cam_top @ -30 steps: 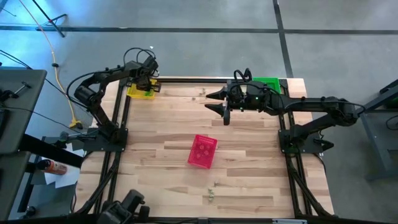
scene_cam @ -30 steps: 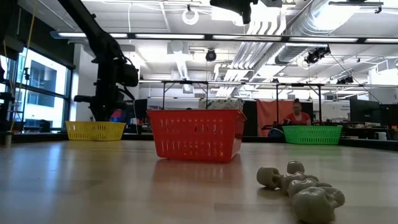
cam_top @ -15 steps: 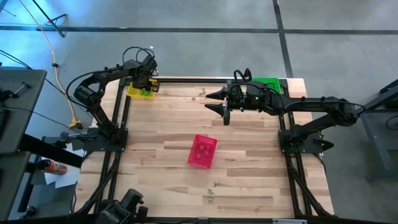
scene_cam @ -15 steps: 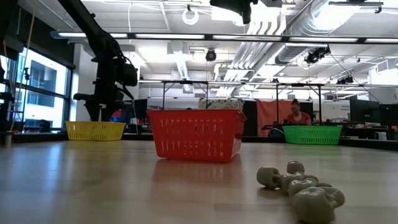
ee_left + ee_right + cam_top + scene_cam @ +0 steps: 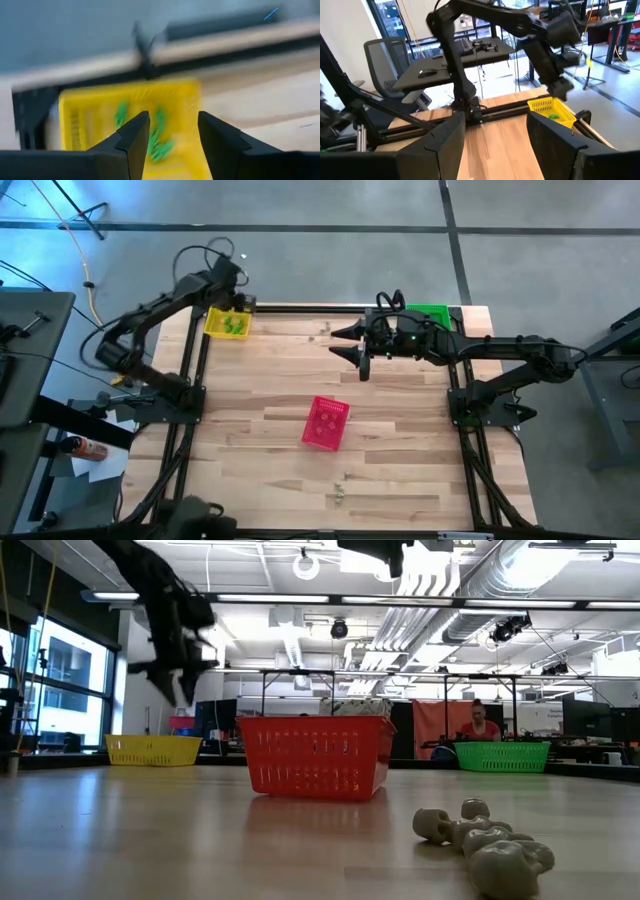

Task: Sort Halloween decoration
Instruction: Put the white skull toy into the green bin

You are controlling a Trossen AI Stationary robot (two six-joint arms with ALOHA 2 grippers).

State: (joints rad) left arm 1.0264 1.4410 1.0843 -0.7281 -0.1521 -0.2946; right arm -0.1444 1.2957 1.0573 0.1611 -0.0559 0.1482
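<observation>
- Done: green trinkets (image 5: 159,135) lie in the yellow basket (image 5: 226,324), upper left; left gripper (image 5: 170,131) above it, fingers apart, empty.
- Left: pale trinkets (image 5: 342,492) on the table (image 5: 400,450), lower centre; right gripper (image 5: 352,350) waits upper centre, fingers apart.

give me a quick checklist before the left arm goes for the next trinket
1. Left gripper open and empty: ok.
2. Green trinkets lying inside the yellow basket: ok.
3. Left gripper lifted above the yellow basket: ok.
4. Pale trinkets on the table near its front edge, nothing over them: ok.
5. Right gripper open, hovering beside the green basket, away from the pink basket: ok.
</observation>
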